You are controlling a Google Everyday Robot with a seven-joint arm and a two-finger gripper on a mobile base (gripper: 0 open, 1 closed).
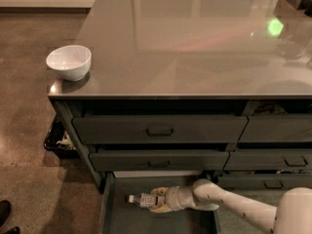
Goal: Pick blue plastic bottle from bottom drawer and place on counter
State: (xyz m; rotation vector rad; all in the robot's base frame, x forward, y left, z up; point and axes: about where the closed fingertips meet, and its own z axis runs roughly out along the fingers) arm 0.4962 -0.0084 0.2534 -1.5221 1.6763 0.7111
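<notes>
The bottom drawer (pixel 122 218) is pulled open at the foot of the dark cabinet. The blue plastic bottle (pixel 139 199) lies on its side inside it, white cap pointing left. My gripper (pixel 157 201) reaches into the drawer from the right on the white arm (pixel 234 204) and sits around the bottle's body. The counter (pixel 195 38) is the glossy grey top above.
A white bowl (pixel 68 62) stands at the counter's front left corner. Upper drawers with rectangular handles (pixel 160 129) are shut above the open one. A dark bin (pixel 58 138) sits on the floor left of the cabinet. A dark shoe (pixel 4 211) shows at bottom left.
</notes>
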